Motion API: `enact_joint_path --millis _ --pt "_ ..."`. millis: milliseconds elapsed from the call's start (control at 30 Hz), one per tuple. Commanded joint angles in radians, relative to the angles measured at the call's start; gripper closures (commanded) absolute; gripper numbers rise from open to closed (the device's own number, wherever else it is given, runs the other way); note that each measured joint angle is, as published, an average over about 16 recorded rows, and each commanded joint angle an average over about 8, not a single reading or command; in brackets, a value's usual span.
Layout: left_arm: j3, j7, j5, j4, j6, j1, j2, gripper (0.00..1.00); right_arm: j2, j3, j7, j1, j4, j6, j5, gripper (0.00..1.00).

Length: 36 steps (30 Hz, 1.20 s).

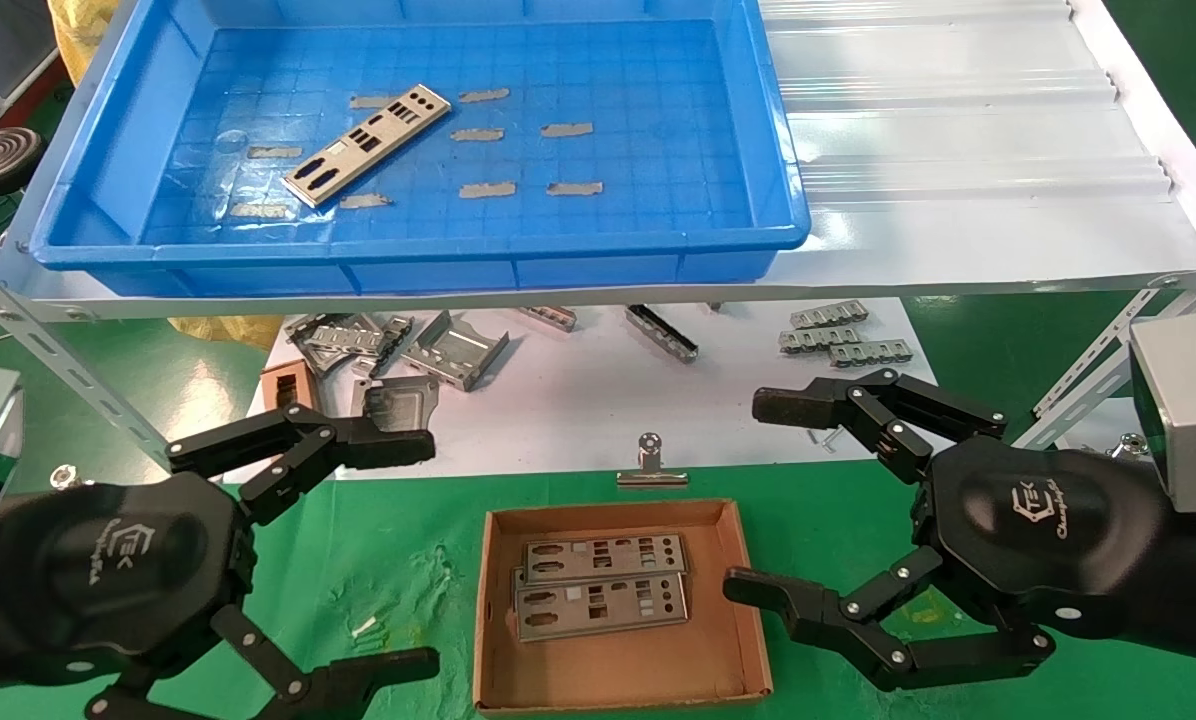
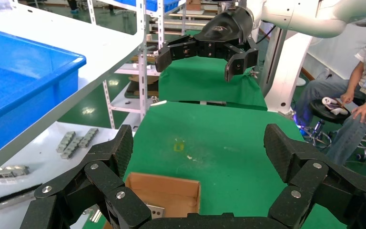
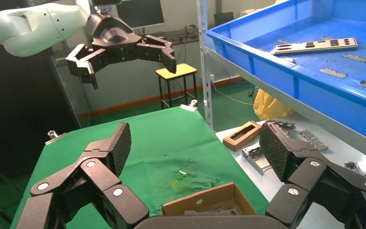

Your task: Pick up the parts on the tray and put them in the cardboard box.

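Observation:
One silver plate (image 1: 367, 146) with punched cutouts lies slanted on the floor of the blue tray (image 1: 788, 180), left of its middle; it also shows in the right wrist view (image 3: 315, 46). The cardboard box (image 1: 748, 600) sits on the green cloth between my grippers and holds two stacked plates (image 1: 601, 588). My left gripper (image 1: 398, 555) is open and empty, left of the box. My right gripper (image 1: 763, 495) is open and empty, right of the box. The box's corner shows in the left wrist view (image 2: 171, 193) and in the right wrist view (image 3: 209, 200).
Bent grey brackets (image 1: 398, 350) and ridged strips (image 1: 838, 335) lie on the white lower shelf under the tray. A small narrow brown frame (image 1: 288, 385) sits at its left. A metal clip (image 1: 650, 462) lies behind the box. Slanted shelf struts (image 1: 58, 370) flank both arms.

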<state>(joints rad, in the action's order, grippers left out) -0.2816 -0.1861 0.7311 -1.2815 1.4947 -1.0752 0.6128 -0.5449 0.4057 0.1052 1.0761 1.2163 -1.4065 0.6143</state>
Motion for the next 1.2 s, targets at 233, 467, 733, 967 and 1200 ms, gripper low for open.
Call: enact_joint_path --millis 233,467,733,967,1200 --pt "0.000 0.000 0.000 0.000 0.000 0.000 0.000 0.00 0.000 0.000 0.000 0.000 0.000 0.000 0.000 0.00" --pt "0.000 0.000 0.000 0.000 0.000 0.000 0.000 0.00 0.000 0.000 0.000 0.000 0.000 0.000 0.000 0.00" --pt "0.000 0.000 0.000 0.000 0.000 0.000 0.000 0.00 0.000 0.000 0.000 0.000 0.000 0.000 0.000 0.00" --pt "0.000 0.000 0.000 0.000 0.000 0.000 0.000 0.00 0.000 0.000 0.000 0.000 0.000 0.000 0.000 0.00" --pt "0.000 0.000 0.000 0.000 0.000 0.000 0.000 0.00 0.000 0.000 0.000 0.000 0.000 0.000 0.000 0.00"
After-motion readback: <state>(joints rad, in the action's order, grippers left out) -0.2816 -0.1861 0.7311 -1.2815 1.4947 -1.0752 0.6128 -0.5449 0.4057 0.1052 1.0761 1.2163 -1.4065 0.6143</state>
